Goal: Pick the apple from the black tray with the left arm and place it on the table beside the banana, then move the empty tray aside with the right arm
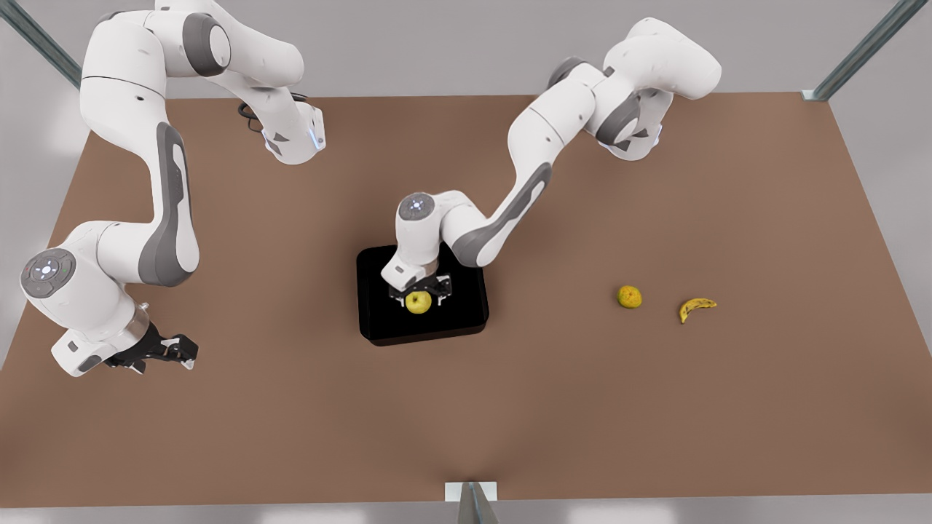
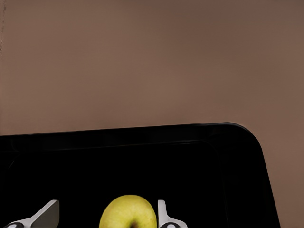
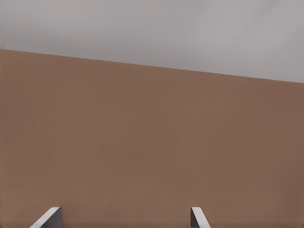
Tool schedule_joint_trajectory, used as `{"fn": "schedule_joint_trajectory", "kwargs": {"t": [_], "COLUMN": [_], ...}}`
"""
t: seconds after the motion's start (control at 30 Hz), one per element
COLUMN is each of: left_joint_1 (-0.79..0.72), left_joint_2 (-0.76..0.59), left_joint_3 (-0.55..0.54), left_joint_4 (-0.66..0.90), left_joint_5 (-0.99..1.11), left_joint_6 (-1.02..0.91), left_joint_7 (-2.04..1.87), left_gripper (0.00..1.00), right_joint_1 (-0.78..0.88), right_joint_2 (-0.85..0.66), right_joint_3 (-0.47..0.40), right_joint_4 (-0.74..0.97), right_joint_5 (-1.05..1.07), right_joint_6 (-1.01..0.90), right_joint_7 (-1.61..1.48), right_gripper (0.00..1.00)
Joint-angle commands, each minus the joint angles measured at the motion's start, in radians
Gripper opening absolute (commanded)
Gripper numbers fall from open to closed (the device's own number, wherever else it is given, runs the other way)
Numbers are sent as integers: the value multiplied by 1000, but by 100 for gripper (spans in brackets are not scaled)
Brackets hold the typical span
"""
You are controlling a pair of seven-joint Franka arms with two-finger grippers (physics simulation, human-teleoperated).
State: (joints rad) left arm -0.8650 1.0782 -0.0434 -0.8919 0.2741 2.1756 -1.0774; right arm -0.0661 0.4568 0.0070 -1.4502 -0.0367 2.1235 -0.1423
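Note:
The yellow-green apple [image 1: 417,301] [image 2: 128,213] lies in the glossy black tray [image 1: 466,309] [image 2: 228,161] near the middle of the brown table [image 1: 582,407]. My left gripper [image 1: 421,295] [image 2: 104,216] is down over the apple, open, with one finger on each side; one fingertip [image 2: 162,213] is close against the apple and the other stands apart from it. The spotted banana [image 1: 697,307] lies on the table toward the front view's right. My right gripper [image 1: 178,351] [image 3: 123,217] waits open high over the table at the front view's left.
A duller orange-yellow round fruit [image 1: 630,297] sits just left of the banana in the front view. Bare tabletop surrounds the tray on all sides. Metal frame posts [image 1: 472,502] stand at the table's edges.

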Motion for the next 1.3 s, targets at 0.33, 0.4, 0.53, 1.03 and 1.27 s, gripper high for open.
{"fn": "schedule_joint_trajectory", "kwargs": {"t": [0.33, 0.4, 0.53, 1.03, 1.27], "left_joint_1": [-34, -37, -55, -83, -83], "left_joint_2": [42, 52, 68, 81, 98], "left_joint_3": [26, 36, 49, 53, 53], "left_joint_4": [1, 1, -1, -51, -50], "left_joint_5": [13, 13, 20, 163, 160], "left_joint_6": [87, 112, 133, 127, 127], "left_joint_7": [-179, -193, -223, -246, -253], "left_gripper": [100, 100, 100, 100, 80], "right_joint_1": [0, -1, -1, -1, 0], "right_joint_2": [-1, -1, -1, -1, -1], "right_joint_3": [-1, -1, -1, -1, -1], "right_joint_4": [1, 1, 1, 1, 1], "right_joint_5": [1, 1, 1, 1, 0], "right_joint_6": [-2, -2, -2, -2, -2], "right_joint_7": [-8, -8, -8, -8, -8], "right_gripper": [100, 100, 100, 100, 100]}}
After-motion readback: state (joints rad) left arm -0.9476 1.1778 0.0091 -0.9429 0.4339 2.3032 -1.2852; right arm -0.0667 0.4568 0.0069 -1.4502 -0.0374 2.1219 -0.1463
